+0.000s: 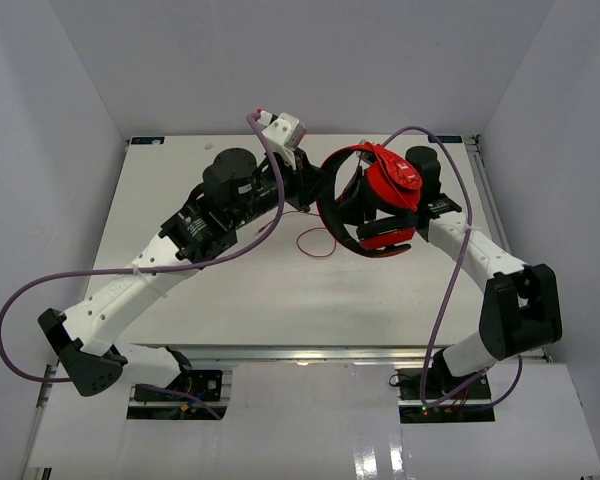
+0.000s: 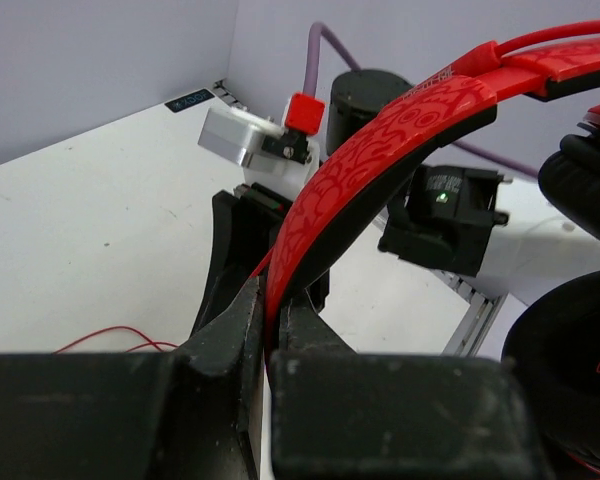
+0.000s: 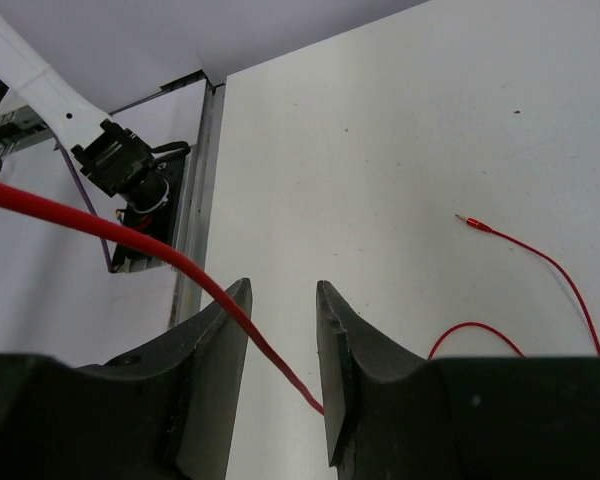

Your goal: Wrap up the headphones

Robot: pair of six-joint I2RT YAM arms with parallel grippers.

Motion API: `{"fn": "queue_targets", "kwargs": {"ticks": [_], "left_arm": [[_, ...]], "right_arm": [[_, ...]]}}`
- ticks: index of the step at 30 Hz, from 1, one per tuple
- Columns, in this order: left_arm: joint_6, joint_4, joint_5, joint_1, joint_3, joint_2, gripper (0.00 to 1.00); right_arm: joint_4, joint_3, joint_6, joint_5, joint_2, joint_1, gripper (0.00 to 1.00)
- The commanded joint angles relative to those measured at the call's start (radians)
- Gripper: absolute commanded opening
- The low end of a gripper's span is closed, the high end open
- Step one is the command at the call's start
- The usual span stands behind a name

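White surface (image 1: 250, 300) between pale grey walls (image 1: 80, 90) carries loose red cable (image 3: 536, 256), with left gripper (image 2: 270, 300) jaws pinching the headphones (image 1: 385, 185) by the headband and right gripper (image 3: 282, 300) jaws spread.

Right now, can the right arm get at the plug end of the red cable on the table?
Probably yes. The plug lies alone on the table ahead of the right gripper, whose jaws stand open. Nothing blocks the way, though the cable runs through its gap.

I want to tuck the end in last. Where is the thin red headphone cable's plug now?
In the right wrist view, the thin red cable's plug lies loose on the white table, ahead and right of the right gripper.
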Motion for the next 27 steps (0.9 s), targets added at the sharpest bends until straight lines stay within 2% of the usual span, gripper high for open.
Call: {"fn": "queue_targets", "kwargs": {"ticks": [1,6,13,15,18,19,21,23,27], "left_arm": [[-0.084,-0.027,-0.090,-0.003,0.115,-0.002,0.00],[-0.119,-0.046,-0.142,-0.003,0.165,0.001,0.00],[-0.160,-0.060,-0.346,-0.003,0.245,0.008,0.00],[-0.167,-0.074,-0.403,-0.003,0.290,0.027,0.00],[-0.153,-0.129,-0.488,-0.002,0.393,0.076,0.00],[-0.142,-0.153,-0.524,0.003,0.425,0.093,0.00],[-0.125,-0.193,-0.584,0.021,0.471,0.115,0.00],[-0.119,-0.244,-0.582,0.078,0.500,0.127,0.00],[-0.121,-0.285,-0.545,0.217,0.461,0.106,0.00]], "right_arm": [[0.292,-0.038,0.194,-0.064,0.028,0.034,0.40],[0.539,-0.151,0.327,-0.083,0.041,0.069,0.43],[0.669,-0.311,0.314,-0.103,0.008,0.091,0.41],[0.730,-0.363,0.320,-0.123,-0.004,0.100,0.36],[0.781,-0.418,0.326,-0.151,-0.038,0.129,0.09],[0.779,-0.433,0.317,-0.149,-0.057,0.133,0.08],[0.711,-0.460,0.263,-0.136,-0.113,0.135,0.08],[0.519,-0.454,0.123,-0.101,-0.177,0.133,0.08],[-0.046,-0.360,-0.314,0.057,-0.297,0.138,0.08]]}}
